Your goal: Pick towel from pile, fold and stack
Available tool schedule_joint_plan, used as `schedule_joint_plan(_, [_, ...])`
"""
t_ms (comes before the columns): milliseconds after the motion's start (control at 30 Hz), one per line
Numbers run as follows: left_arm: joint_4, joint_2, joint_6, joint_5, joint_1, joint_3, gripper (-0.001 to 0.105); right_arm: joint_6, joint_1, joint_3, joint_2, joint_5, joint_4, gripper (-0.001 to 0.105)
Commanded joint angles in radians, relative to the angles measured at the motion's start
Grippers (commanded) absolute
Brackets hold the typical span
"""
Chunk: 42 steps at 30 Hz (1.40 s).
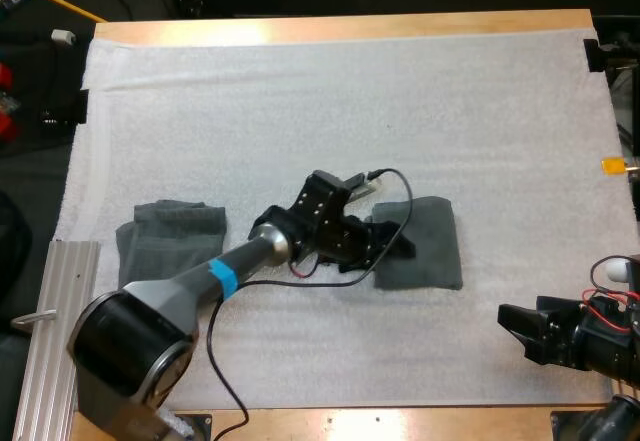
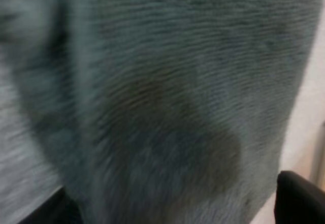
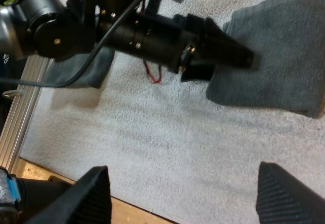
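- The far half of the white mat [image 1: 350,91] lies bare from side to side — open passage.
- My left arm [image 1: 250,261] slants from the near left corner to the mat's middle, barring the way between the two towels.
- My left gripper [image 1: 395,244] sits at the left edge of the folded towel [image 1: 430,246]. That edge is blocked, while its right and far edges are free.
- The other towel [image 1: 170,236] lies at the mat's left, just beside the arm, with a metal rail [image 1: 45,331] along the table's left side near it.
- My right gripper [image 3: 183,173], fingers spread, is over bare mat at the near right — a clear strip separates it from the folded towel.
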Motion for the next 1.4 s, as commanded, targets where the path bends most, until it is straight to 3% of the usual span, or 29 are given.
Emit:
schedule_joint_plan(0, [-0.003,0.007,-0.01,0.016,-0.008,-0.019,0.071,-0.012,0.0,-0.003,-0.003,-0.01,-0.008,0.059])
schedule_joint_plan(133, [0.003,0.035,-0.013,0.051,-0.01,-0.059,0.07,-0.012,0.0,-0.003,-0.003,-0.01,-0.008,0.059])
schedule_joint_plan(300, [0.004,0.035,-0.013,0.042,-0.01,-0.061,0.065,-0.012,0.0,-0.003,-0.003,-0.01,-0.008,0.059])
schedule_joint_plan(400, [0.004,0.035,-0.01,0.042,-0.01,-0.061,0.046,-0.012,0.0,-0.003,-0.003,-0.01,-0.008,0.059])
schedule_joint_plan(467, [0.004,0.035,0.012,0.059,-0.01,-0.061,0.024,-0.012,0.0,-0.003,-0.003,-0.01,-0.008,0.059])
schedule_joint_plan(500, [0.004,0.035,0.016,0.065,-0.01,-0.061,0.02,-0.012,0.0,-0.003,-0.003,-0.01,-0.008,0.059])
schedule_joint_plan(567, [0.008,0.035,0.038,0.074,-0.01,-0.061,0.0,-0.012,0.0,-0.003,-0.003,-0.01,-0.008,0.059])
schedule_joint_plan(900, [0.02,-0.017,0.137,0.085,-0.01,-0.061,0.0,-0.012,0.0,-0.003,-0.003,0.0,-0.008,0.059])
schedule_joint_plan(1100, [0.092,-0.117,0.229,0.037,0.011,-0.061,0.0,-0.012,0.0,-0.003,-0.003,0.006,-0.008,0.059])
schedule_joint_plan(1233, [0.252,-0.182,0.365,0.005,0.06,-0.078,0.0,-0.012,0.0,-0.003,-0.003,0.006,-0.008,0.059])
schedule_joint_plan(1367, [0.471,-0.234,0.535,-0.081,0.129,-0.112,0.0,-0.012,0.0,-0.003,-0.003,0.006,-0.008,0.059])
